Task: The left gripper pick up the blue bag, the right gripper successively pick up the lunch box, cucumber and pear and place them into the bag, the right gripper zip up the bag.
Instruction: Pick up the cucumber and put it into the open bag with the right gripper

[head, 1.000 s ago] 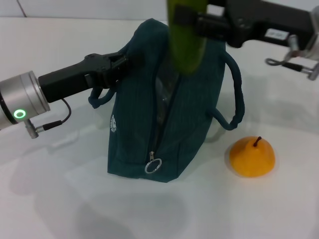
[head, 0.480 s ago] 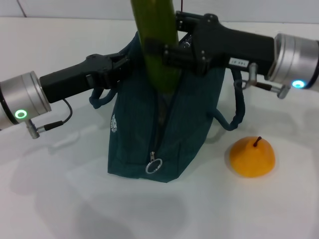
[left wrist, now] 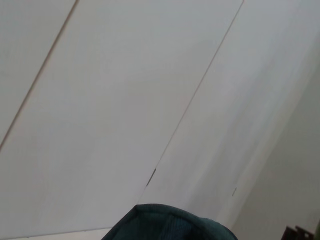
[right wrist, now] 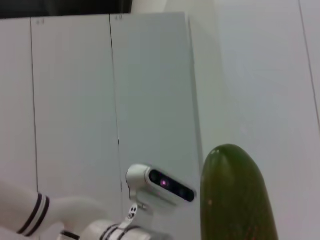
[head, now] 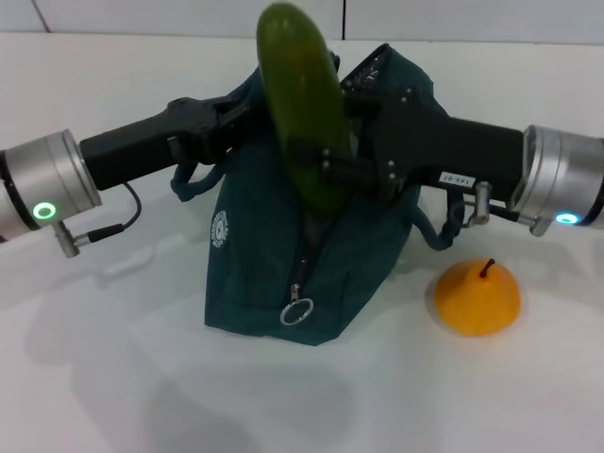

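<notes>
- The blue bag stood upright on the white surface, near the middle of the head view, its top zip undone and the zip pull ring hanging low on the front face.
- The left hand reached in from the robot's left and was clenched on the bag's upper rim, keeping the mouth raised.
- The right hand came in from the robot's right and was grasping the cucumber around its lower half, nearly upright, leaning a little, with its lower end at the bag's mouth.
- The right wrist view showed the cucumber's rounded upper end and part of a white robot arm with its camera against a wall.
- The pear sat on the surface just beside the bag on the robot's right, stem up, not touching it.
- The lunch box could not be seen anywhere; it may have been inside the bag.
- Handling judgement: the cucumber looked stiff, long and smooth-skinned, so it would likely slip or swing if gripped near one end; a firm hold nearer its middle seemed safest.
- The bag looked like soft fabric that would sag and close its opening unless its rim was held taut.
- The pear appeared rounded and easily bruised, best taken gently across its widest part.
</notes>
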